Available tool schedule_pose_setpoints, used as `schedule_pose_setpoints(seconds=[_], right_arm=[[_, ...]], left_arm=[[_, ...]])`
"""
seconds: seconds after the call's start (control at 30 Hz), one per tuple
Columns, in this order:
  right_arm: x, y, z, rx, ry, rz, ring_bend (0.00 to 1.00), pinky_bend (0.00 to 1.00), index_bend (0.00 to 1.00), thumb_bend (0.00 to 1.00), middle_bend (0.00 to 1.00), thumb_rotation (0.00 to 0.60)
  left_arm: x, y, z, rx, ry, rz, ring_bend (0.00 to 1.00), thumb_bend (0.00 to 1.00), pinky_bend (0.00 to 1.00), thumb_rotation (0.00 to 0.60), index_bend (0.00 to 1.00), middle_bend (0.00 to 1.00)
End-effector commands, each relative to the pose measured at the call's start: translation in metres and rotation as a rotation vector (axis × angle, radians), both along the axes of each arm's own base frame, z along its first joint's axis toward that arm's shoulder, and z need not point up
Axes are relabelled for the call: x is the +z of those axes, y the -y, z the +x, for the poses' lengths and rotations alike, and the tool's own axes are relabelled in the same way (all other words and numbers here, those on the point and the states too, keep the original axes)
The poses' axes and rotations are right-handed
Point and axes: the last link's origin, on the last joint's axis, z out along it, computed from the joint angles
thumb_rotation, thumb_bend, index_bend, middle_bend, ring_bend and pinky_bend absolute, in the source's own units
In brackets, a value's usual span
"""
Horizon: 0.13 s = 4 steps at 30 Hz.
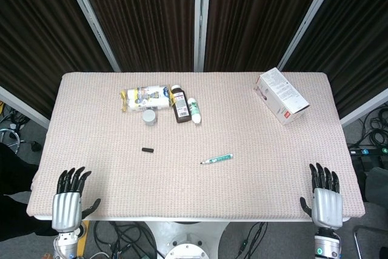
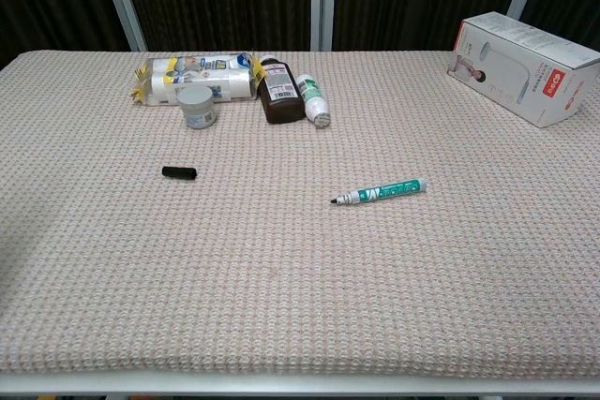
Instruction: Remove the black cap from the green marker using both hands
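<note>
Green marker (image 1: 217, 159) uncapped mid-table, black cap (image 1: 146, 149) apart, left hand (image 1: 67, 203) and right hand (image 1: 325, 201) far off, fingers spread, empty

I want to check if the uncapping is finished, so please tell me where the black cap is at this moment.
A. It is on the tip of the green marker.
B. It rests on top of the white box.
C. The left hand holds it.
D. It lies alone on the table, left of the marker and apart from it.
D. The black cap lies by itself on the table, well apart from the green marker, whose tip is bare; neither hand holds anything.
</note>
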Motion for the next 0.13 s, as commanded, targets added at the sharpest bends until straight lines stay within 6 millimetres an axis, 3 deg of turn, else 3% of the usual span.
schedule_pose_setpoints(seconds=[0.03, 0.13], right_arm=[[0.0014, 0.0026, 0.0001, 0.001, -0.01, 0.015, 0.0, 0.0, 0.02, 0.15, 0.03, 0.6], [0.0034, 0.0065, 0.0038, 0.011, -0.016, 0.023, 0.0, 0.0, 0.02, 0.15, 0.03, 0.6]], left_arm=[[-0.0026, -0.0014, -0.0057, 0.043, 0.015, -0.059, 0.1, 0.02, 0.1, 0.6, 0.22, 0.15], [-0.0021, -0.0051, -0.0037, 0.052, 0.018, -0.091, 0.1, 0.02, 0.1, 0.6, 0.22, 0.15]])
